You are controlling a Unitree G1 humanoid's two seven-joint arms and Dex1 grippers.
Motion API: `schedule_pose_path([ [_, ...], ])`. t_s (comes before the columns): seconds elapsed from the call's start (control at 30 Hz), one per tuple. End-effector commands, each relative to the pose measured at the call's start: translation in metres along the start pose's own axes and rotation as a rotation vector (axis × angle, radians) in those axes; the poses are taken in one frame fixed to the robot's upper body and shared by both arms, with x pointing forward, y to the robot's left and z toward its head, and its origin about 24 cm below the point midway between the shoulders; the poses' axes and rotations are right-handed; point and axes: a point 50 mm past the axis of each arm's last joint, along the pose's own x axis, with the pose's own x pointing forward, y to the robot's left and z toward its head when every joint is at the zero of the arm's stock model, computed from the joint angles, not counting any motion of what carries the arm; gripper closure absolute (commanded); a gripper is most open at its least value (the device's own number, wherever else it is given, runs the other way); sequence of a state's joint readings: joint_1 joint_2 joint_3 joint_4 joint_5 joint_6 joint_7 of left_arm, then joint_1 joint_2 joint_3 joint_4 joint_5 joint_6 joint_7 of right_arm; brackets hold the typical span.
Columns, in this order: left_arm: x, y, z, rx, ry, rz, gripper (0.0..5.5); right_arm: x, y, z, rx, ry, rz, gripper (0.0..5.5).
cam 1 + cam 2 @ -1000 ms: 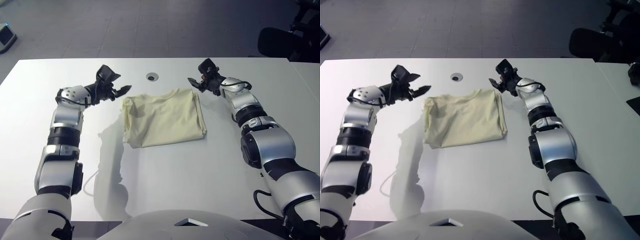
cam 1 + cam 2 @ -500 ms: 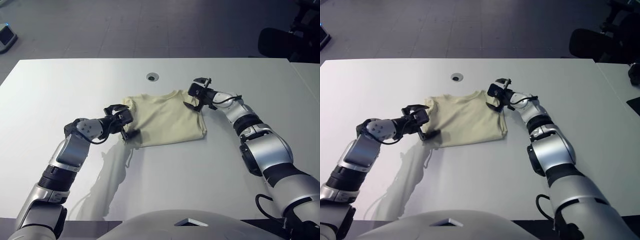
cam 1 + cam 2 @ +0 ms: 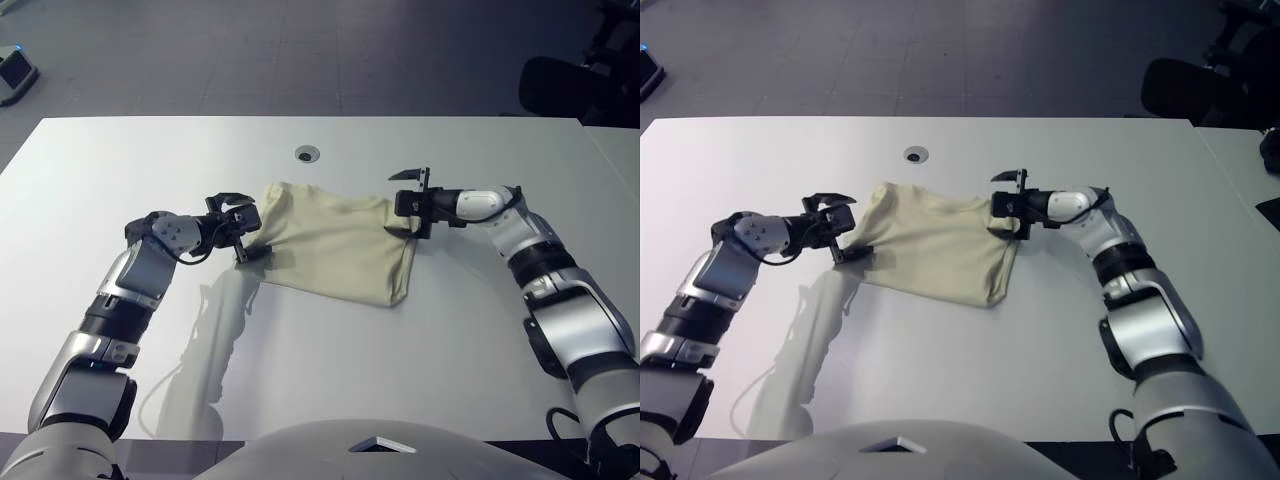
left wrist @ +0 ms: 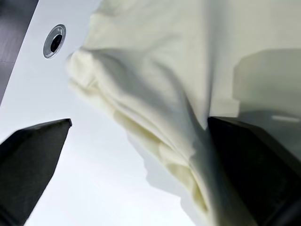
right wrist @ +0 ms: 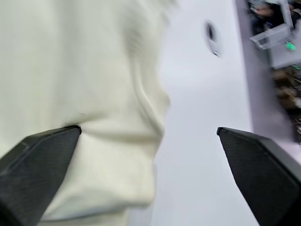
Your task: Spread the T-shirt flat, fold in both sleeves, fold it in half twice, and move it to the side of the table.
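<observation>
The pale yellow T-shirt (image 3: 335, 245) lies folded and skewed near the middle of the white table (image 3: 120, 170). My left gripper (image 3: 241, 227) is at the shirt's left edge, open. Its lower finger (image 4: 254, 174) is tucked against the bunched cloth (image 4: 155, 70), which looks slightly raised there. My right gripper (image 3: 411, 203) stands open at the shirt's far right corner, with one finger up in the air and the other low at the fabric (image 5: 70, 61). Neither pair of fingers is closed on the cloth.
A round cable hole (image 3: 306, 153) sits in the table just beyond the shirt. A black chair (image 3: 580, 85) stands off the table's far right corner. Bare table surface stretches to the left, right and front of the shirt.
Both grippers came down from the far corners to the shirt's side edges. The shirt has turned askew and its near edge has swung toward me at its right end.
</observation>
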State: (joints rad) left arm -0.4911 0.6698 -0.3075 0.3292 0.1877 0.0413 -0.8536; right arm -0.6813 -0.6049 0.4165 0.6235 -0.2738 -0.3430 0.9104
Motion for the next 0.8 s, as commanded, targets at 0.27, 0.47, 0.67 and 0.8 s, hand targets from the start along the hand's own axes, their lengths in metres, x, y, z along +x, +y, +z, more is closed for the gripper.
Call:
schedule_pose_path([
  [0.27,0.045,0.055,0.055,0.4,-0.053,0.12,0.1,-0.02,0.038,0.11,0.287,-0.402,0.286,0.11],
  [0.47,0.005,0.076,0.047,0.193,-0.241,0.303,0.1,-0.005,-0.013,0.098,0.465,-0.387,-0.006,0.11],
  [0.67,-0.029,0.056,0.028,0.029,-0.244,0.377,0.1,0.044,-0.024,0.053,0.611,-0.256,-0.116,0.11],
  [0.8,-0.039,0.041,0.031,-0.055,-0.236,0.407,0.1,0.058,-0.016,0.024,0.684,-0.143,-0.165,0.11],
])
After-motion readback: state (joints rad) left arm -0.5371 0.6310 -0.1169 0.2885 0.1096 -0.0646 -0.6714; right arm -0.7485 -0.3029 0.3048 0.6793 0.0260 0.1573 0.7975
